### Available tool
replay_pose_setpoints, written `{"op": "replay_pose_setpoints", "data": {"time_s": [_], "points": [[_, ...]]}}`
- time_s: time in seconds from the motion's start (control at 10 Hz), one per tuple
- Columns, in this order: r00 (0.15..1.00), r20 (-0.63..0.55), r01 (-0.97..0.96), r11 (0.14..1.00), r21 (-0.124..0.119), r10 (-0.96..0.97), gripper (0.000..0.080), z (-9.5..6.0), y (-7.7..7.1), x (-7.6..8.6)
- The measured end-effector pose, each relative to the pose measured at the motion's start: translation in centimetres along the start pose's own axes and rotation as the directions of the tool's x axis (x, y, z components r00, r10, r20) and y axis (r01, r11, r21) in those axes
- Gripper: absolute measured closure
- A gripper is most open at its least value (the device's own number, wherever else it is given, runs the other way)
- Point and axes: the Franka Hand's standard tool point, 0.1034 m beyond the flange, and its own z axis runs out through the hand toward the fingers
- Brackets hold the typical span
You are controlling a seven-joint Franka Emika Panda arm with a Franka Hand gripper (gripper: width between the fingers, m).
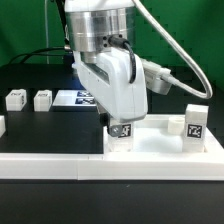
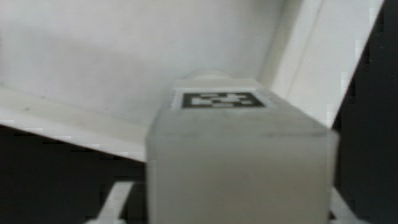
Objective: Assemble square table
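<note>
Standing upright on the tabletop (image 1: 160,152), a leg post (image 1: 121,136) is found clamped in the gripper (image 1: 119,125), whose jaws are drawn in narrowly on the post's upper end. In the exterior view the slab is placed at 4 o'clock from the picture's centre, and the held post is set at its corner toward 9 o'clock. In the wrist view the leg post (image 2: 240,150) is shown with its tag facing the camera, against the white slab and its raised rim. Whether it is fully seated in a corner hole cannot be told, as the joint is hidden.

A second leg post (image 1: 195,125) is recorded upright on the slab at 3 o'clock from the gripper, apart from it, and is judged already fitted. A third leg post (image 1: 42,99) and a fourth leg post (image 1: 15,99) are noted loose on the black table (image 1: 40,125) at 10 o'clock from the gripper, well apart from the slab, beside the marker board (image 1: 80,98).

Progress is judged at about the midpoint: one leg fitted, one in hand, two left to be fetched and fitted.
</note>
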Motion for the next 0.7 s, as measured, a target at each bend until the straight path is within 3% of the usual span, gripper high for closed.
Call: {"op": "replay_pose_setpoints", "data": {"time_s": [0.3,0.4,0.7], "points": [[0.919,0.004,-0.395,0.919,-0.02,0.395,0.0509,-0.17,0.49,0.09],[0.822,0.031,-0.568,0.823,-0.02,0.569,0.0509,-0.19,0.7,-0.02],[0.612,0.062,-0.79,0.612,0.016,0.788,0.0501,-0.14,0.76,-0.34]]}}
